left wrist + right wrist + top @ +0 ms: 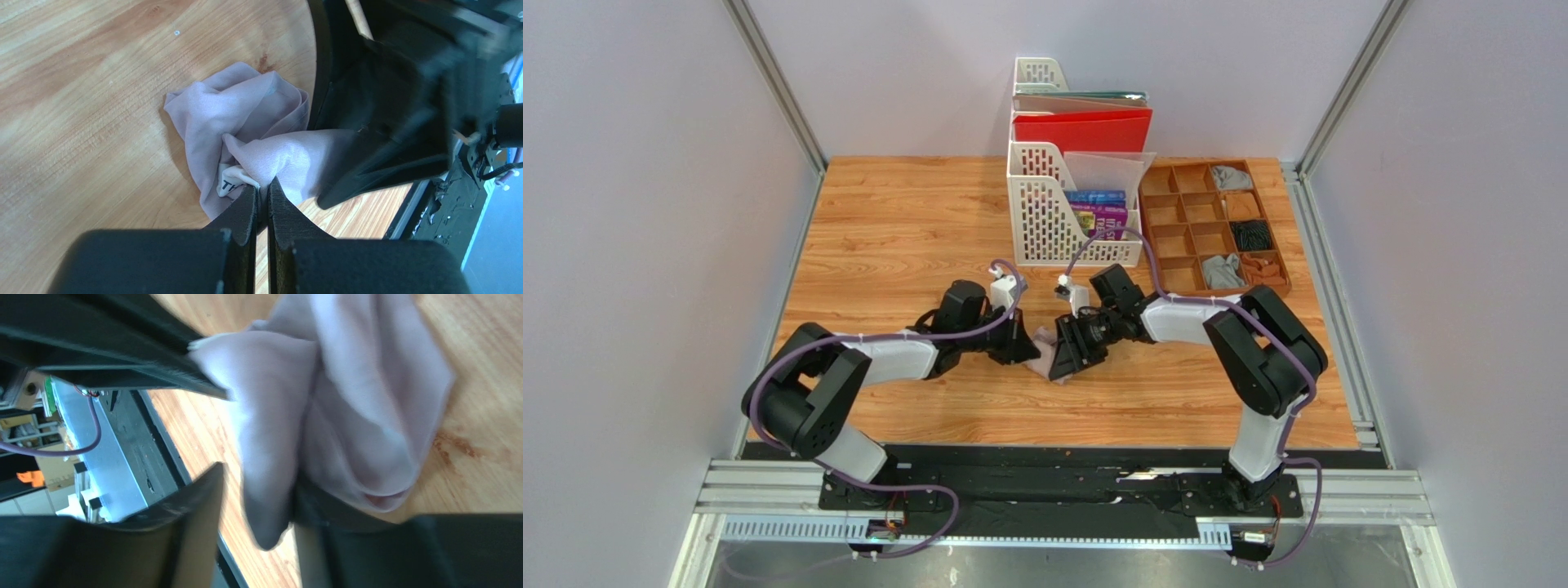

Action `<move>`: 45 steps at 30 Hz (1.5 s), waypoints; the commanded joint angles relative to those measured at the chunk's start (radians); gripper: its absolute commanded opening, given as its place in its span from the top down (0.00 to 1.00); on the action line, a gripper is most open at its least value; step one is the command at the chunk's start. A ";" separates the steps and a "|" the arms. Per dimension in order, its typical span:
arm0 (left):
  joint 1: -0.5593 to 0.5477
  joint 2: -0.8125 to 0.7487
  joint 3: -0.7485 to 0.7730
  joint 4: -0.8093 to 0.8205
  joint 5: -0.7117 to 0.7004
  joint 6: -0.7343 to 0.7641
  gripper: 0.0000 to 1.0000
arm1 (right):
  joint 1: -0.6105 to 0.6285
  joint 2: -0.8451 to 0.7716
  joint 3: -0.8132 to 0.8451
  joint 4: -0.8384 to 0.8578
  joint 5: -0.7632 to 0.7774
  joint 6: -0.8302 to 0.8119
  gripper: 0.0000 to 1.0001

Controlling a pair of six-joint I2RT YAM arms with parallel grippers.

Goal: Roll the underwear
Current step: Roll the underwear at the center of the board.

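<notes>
While both arms lean in over the middle of the bench (891, 233), the underwear (245, 116) lies bunched between them, a pale pinkish cloth crumpled rather than flat, part resting on the wood and part lifted. The left hand (263, 195) is pinched tight on a fold of it, fingers together right beside a small cream label with dark print. The right hand (258, 496) has its fingers apart, with a hanging flap of the cloth running down between them. Bare wood shows between one finger and the cloth, so I judge it is not clamped.

I'd say the rolling has barely taken shape: the cloth is gathered, not wound into any tidy roll. The next move seems to call for the right hand to close on that flap and turn it over while the left holds the other end taut. Pull too hard and the bunch would likely just drag across the wood.

From overhead you only get the two hands nearly touching and a scrap of cloth below them, with a wooden compartment tray (1163, 243) and white file racks (1044, 227) well behind. The left wrist view gives the pinch and the label; the right wrist view alone shows the gap beside the flap
</notes>
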 commanded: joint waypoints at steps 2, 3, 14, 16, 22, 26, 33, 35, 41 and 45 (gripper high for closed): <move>-0.004 0.037 0.110 -0.167 -0.038 0.057 1.00 | -0.025 -0.112 0.057 -0.116 0.055 -0.081 0.48; -0.002 0.043 0.122 -0.190 -0.049 0.060 1.00 | -0.031 -0.125 0.060 -0.128 0.066 -0.088 0.45; -0.004 0.137 0.220 -0.333 -0.055 0.031 1.00 | -0.083 -0.170 0.098 -0.110 0.251 -0.121 0.40; -0.004 0.146 0.225 -0.333 -0.049 0.020 1.00 | -0.082 -0.156 0.107 -0.067 0.250 -0.125 0.40; -0.004 0.145 0.235 -0.342 -0.040 0.011 1.00 | -0.085 -0.089 0.132 0.058 0.213 -0.150 0.39; -0.004 0.148 0.257 -0.382 -0.045 0.019 1.00 | -0.082 -0.020 0.175 0.089 0.186 -0.179 0.39; -0.002 0.159 0.289 -0.420 -0.045 0.033 1.00 | -0.082 0.077 0.244 0.075 0.164 -0.210 0.39; -0.002 0.159 0.298 -0.432 -0.048 0.036 1.00 | -0.082 0.095 0.256 0.071 0.150 -0.210 0.42; -0.002 0.159 0.321 -0.468 -0.058 0.043 1.00 | -0.082 0.157 0.287 0.026 0.051 -0.204 0.49; -0.004 0.156 0.324 -0.478 -0.069 0.045 1.00 | -0.083 0.180 0.285 0.019 -0.020 -0.201 0.44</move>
